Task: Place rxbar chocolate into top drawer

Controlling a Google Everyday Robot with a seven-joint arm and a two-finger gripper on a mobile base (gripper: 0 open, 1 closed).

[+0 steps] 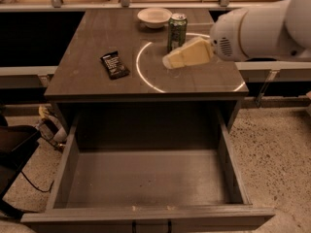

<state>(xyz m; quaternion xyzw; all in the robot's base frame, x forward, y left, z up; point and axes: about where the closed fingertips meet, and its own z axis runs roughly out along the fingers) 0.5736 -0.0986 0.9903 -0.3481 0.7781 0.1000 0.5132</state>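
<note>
The rxbar chocolate point(114, 64), a small flat black wrapper with white lettering, lies on the left part of the cabinet top point(97, 38). The top drawer point(146, 178) is pulled fully out below and nothing lies in it. My gripper point(170, 61) reaches in from the right on a white arm, above the middle of the cabinet top, to the right of the bar and just in front of the green soda can point(177, 31). It holds nothing that I can see.
A white bowl point(154, 17) stands at the back of the cabinet top, left of the can. A bright ring of light lies on the top's right half. A dark chair and cables sit on the floor at the left.
</note>
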